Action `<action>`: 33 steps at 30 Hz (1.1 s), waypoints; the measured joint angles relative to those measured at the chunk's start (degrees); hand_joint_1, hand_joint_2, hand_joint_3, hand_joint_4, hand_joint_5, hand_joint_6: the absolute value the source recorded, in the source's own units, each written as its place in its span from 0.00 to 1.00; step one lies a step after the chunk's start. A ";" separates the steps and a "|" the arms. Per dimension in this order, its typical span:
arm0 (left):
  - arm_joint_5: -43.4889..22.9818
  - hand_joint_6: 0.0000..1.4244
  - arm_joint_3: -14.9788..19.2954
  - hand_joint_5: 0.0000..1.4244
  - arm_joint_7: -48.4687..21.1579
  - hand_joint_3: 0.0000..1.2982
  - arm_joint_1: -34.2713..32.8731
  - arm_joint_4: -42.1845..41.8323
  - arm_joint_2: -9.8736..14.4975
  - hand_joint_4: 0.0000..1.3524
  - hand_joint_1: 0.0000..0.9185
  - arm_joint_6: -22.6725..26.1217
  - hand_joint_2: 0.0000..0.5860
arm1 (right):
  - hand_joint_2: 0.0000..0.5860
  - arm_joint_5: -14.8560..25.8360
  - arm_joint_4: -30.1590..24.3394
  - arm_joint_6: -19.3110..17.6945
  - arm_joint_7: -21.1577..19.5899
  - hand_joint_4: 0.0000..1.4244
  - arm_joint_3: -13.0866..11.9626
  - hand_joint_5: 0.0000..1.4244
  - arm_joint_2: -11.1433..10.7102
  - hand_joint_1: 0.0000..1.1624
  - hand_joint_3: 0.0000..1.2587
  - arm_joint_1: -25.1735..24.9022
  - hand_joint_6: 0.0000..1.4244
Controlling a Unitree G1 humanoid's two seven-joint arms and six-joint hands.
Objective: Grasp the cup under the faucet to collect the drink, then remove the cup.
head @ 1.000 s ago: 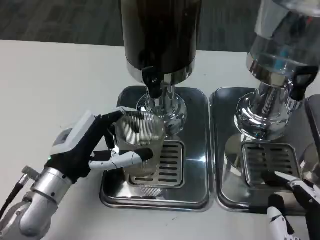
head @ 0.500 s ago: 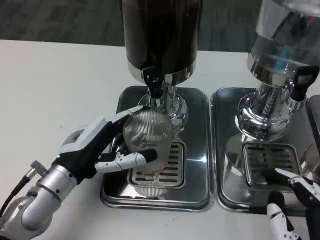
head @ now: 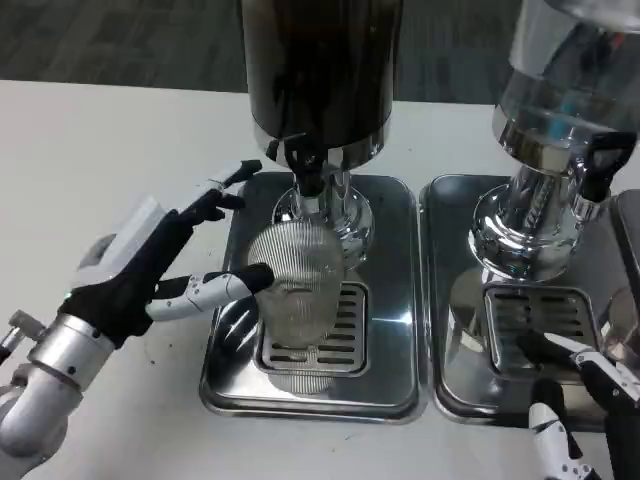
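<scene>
White surface (head: 120,140), two drip trays. Ribbed cup (head: 296,290) sits on the left tray's grate (head: 320,330), under the dark dispenser's faucet (head: 305,165). Our left hand (head: 165,265) is beside it, fingers (head: 235,285) apart, one possibly touching. It has just let go and is rising without the cup. Fill level unreadable; right hand (head: 580,420) cropped, fingers' state unclear.

no readable text, labels, brands or numbers anywhere
</scene>
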 measured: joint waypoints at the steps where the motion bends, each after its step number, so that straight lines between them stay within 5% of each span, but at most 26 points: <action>1: -0.20 0.24 0.25 0.20 -0.04 0.12 0.32 -0.24 0.33 0.11 0.08 -0.17 0.05 | 0.81 0.00 0.04 0.00 0.00 0.26 0.02 0.21 0.02 0.18 0.31 -0.10 0.11; 7: -11.49 0.26 5.48 0.22 -8.08 0.18 2.50 -1.89 1.90 0.16 0.00 -2.64 0.15 | 0.81 0.11 0.83 -0.02 0.01 0.26 0.07 0.21 -0.01 0.19 0.31 -1.27 0.11; 13: -34.76 0.21 10.44 0.18 -33.76 0.21 2.60 -6.88 1.27 0.16 0.00 3.02 0.12 | 0.80 0.02 1.40 -0.02 0.01 0.26 0.30 0.21 -0.01 0.20 0.31 -2.34 0.11; 15: -43.53 0.19 12.88 0.17 -44.85 0.22 2.37 -10.48 1.05 0.16 0.00 10.01 0.11 | 0.80 -0.01 1.83 -0.02 0.01 0.26 0.39 0.21 -0.01 0.20 0.31 -2.82 0.11; 18: -56.52 0.17 17.41 0.17 -62.61 0.23 -0.38 -16.60 1.22 0.16 0.00 26.94 0.12 | 0.80 0.04 2.34 -0.04 0.01 0.26 0.52 0.21 -0.06 0.20 0.31 -3.53 0.11; 24: -62.82 0.16 19.89 0.17 -78.71 0.23 -6.89 -20.53 2.64 0.15 0.00 53.66 0.13 | 0.80 0.07 4.13 -0.33 0.00 0.26 1.23 0.21 0.03 0.20 0.31 -4.87 0.11; 28: -62.97 0.15 20.78 0.17 -82.37 0.22 -8.77 -22.25 2.55 0.14 0.00 63.63 0.14 | 0.80 -0.04 4.79 -0.57 -0.61 0.26 1.68 0.21 0.27 0.21 0.31 -5.21 0.11; 33: -62.32 0.14 21.43 0.16 -83.76 0.22 -9.91 -23.31 1.45 0.14 0.00 68.45 0.14 | 0.80 -0.07 5.85 -0.67 -1.90 0.26 2.01 0.21 0.59 0.21 0.32 -5.29 0.11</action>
